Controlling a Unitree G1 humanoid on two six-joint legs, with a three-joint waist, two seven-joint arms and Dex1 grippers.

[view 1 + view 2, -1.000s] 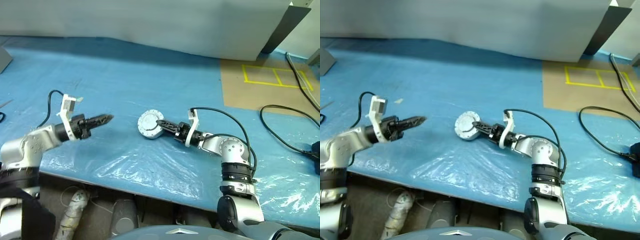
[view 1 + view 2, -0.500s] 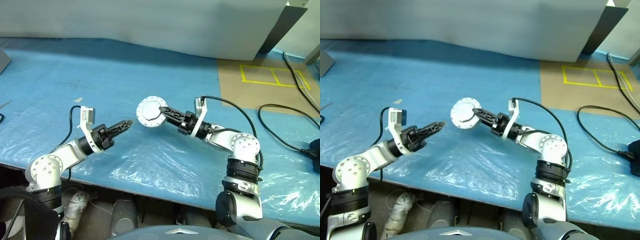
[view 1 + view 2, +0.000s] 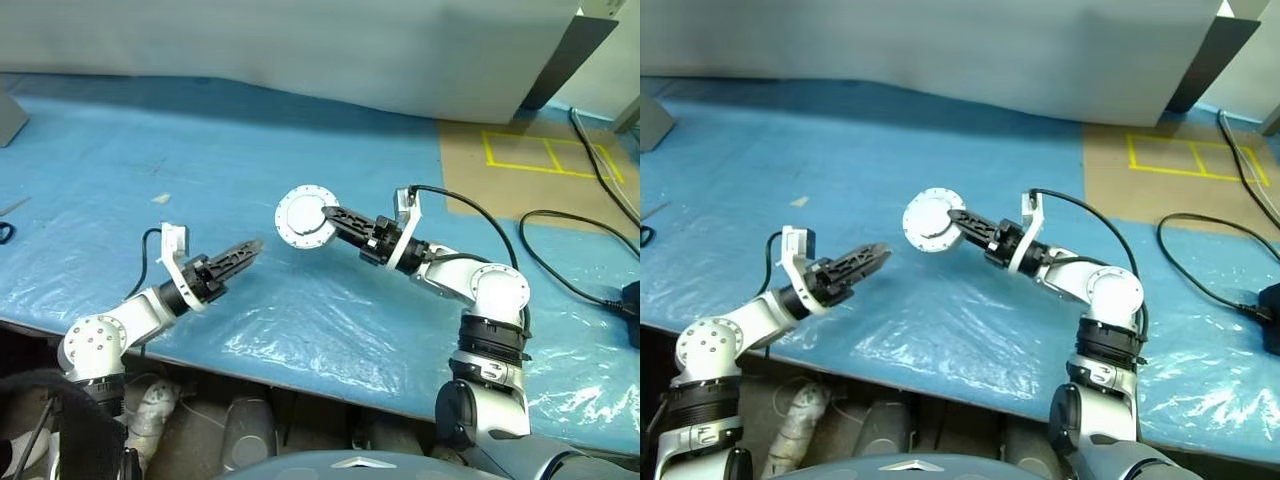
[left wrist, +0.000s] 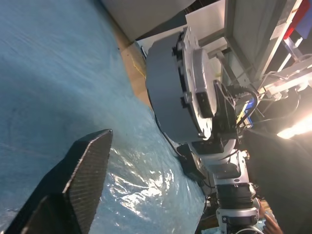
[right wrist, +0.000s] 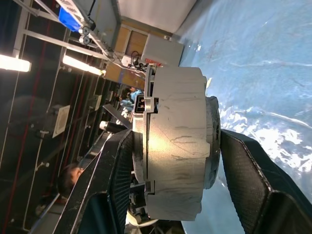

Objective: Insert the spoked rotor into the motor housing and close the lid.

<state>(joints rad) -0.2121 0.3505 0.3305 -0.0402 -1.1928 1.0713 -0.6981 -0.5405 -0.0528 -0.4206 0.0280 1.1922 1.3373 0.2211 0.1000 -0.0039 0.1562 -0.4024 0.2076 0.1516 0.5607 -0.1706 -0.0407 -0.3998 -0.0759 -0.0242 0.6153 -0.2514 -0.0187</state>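
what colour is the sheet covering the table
Blue, a glossy wrinkled plastic sheet; it shows best in the left eye view.

Place: a robotics lab or test workshop.
Work surface: a table (image 3: pixel 150 130) was wrapped in a crinkled blue plastic sheet (image 3: pixel 300 330), with bare brown board at one corner.
Markings: yellow tape rectangles (image 3: pixel 545 152) were laid out on that brown board.
Cabling: loose black cables (image 3: pixel 570 255) ran across the sheet's far right side.
Backdrop: a plain grey-white panel (image 3: pixel 300 50) stood behind the table.
Surroundings: the right wrist view showed metal framing (image 5: pixel 73 19), strip lights (image 5: pixel 83 63) and a person in the background.
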